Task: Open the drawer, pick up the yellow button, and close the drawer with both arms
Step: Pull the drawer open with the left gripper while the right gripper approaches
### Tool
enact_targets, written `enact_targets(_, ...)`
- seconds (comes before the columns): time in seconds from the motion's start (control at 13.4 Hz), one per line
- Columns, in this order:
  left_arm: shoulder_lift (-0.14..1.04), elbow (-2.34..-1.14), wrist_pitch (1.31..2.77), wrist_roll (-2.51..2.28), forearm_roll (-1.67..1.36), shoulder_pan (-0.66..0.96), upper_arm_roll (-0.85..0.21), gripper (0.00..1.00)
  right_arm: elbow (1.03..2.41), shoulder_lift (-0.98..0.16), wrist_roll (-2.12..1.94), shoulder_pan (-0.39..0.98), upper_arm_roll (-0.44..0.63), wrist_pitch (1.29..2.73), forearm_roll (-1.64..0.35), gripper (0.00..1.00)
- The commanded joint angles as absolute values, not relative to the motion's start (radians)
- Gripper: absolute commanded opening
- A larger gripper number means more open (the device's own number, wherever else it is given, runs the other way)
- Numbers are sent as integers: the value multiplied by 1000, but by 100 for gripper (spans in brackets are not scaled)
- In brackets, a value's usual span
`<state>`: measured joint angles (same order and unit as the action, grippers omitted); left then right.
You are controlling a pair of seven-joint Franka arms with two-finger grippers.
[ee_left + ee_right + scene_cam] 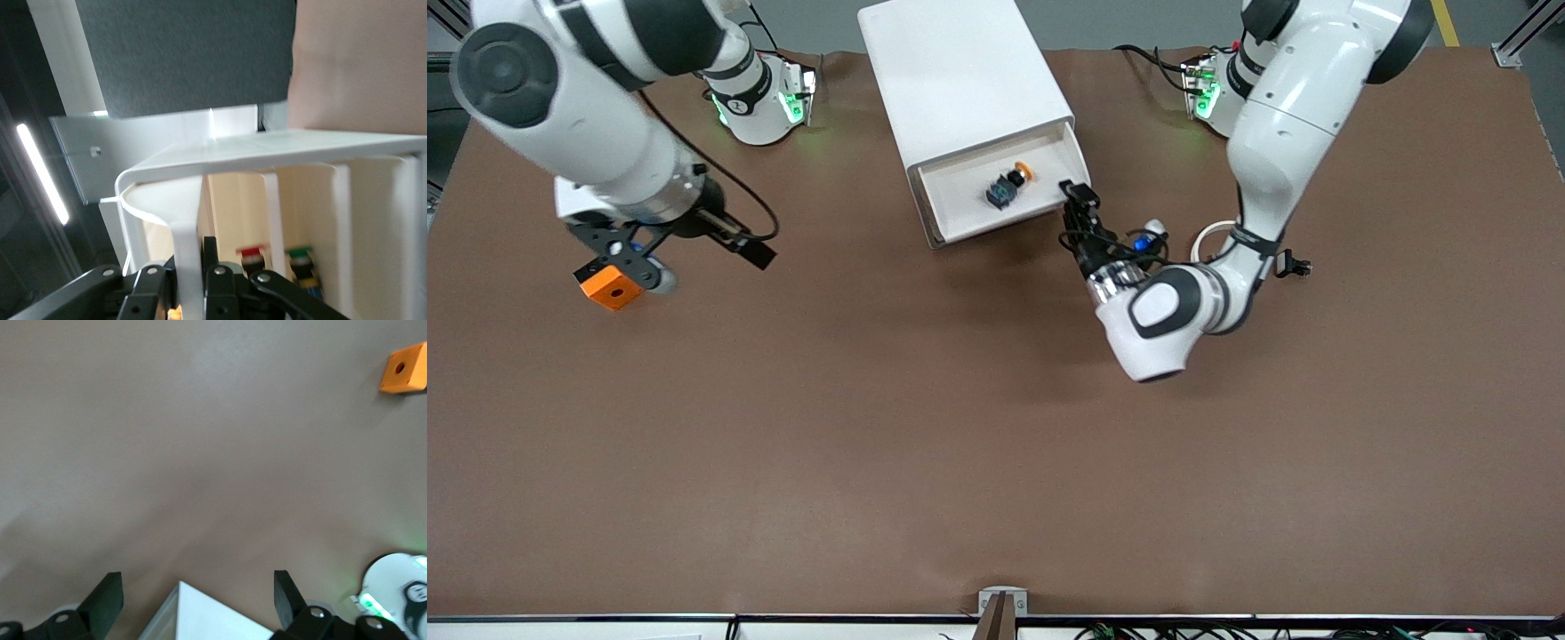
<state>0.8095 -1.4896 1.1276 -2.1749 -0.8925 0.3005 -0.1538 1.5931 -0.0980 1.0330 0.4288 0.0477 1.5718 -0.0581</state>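
The front view's top edge cut off both arms' upper links and the cabinet point(965, 84). The right arm covered part of the orange block point(610, 286). In the left wrist view the left gripper point(190, 280) ran off the edge, and small parts on the shelves below the drawer were blurred.

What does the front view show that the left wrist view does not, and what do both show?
Only the front view: the button lying in the open drawer, the orange block on the table, and the right hand open above the table beside that block.

Only the left wrist view: the left hand's fingers shut on the drawer's thin white handle, and shelves below the drawer.

Both: the white drawer pulled out, with the left hand at its front.
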Motion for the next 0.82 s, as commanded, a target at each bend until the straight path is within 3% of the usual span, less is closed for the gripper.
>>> enact_targets(0.0, 836, -1431, 1143, -2166, -917, 264, -156, 10, 1588, -121, 1167, 521, 60, 1623, -90, 100)
enact_targets(0.07, 836, -1433, 1143, -2164, -913, 264, -156, 17, 1588, -123, 1201, 541, 60, 1641, -104, 100)
enact_targets(0.45, 835, -1434, 1144, -2166, -913, 294, -158, 18, 1585, -133, 1422, 711, 60, 1742, -98, 100)
enact_targets(0.52, 834, -1433, 1144, -2166, -911, 299, -158, 28, 1583, -143, 1463, 738, 60, 1761, -94, 100)
enact_targets(0.6, 834, -1434, 1144, -2164, -913, 299, -158, 76, 1582, -155, 1498, 770, 60, 1787, -92, 100)
enact_targets(0.67, 833, -1434, 1144, -2164, -911, 298, -158, 99, 1580, -173, 1523, 794, 60, 1802, -92, 100)
enact_targets(0.75, 833, -1433, 1144, -2146, -908, 296, -158, 100, 1578, -195, 1526, 819, 60, 1809, -101, 100)
